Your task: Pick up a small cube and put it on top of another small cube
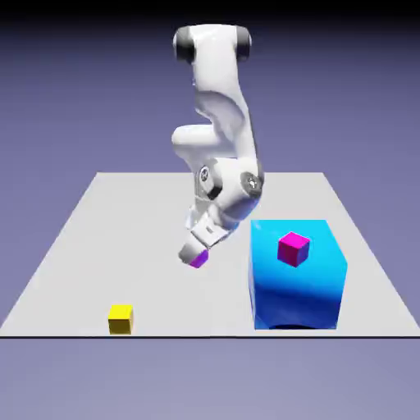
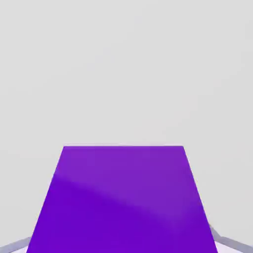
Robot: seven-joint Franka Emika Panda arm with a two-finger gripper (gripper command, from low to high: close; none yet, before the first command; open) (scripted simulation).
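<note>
The small purple cube [image 1: 198, 260] sits between the fingers of my gripper [image 1: 194, 256], which is shut on it near the middle of the table. In the hand view this purple cube [image 2: 123, 202] fills the lower middle, and only slivers of the grey fingertips [image 2: 14, 244] show beside it. Whether it rests on the table or hangs just above it, I cannot tell. A small yellow cube [image 1: 120, 319] lies near the front edge, to the exterior view's left of the gripper.
A large blue cube [image 1: 297, 279] stands at the exterior view's right, close beside the hand. A pink-magenta cube [image 1: 293, 248] rests on its top. The grey table [image 1: 98, 238] stretches to the left and behind.
</note>
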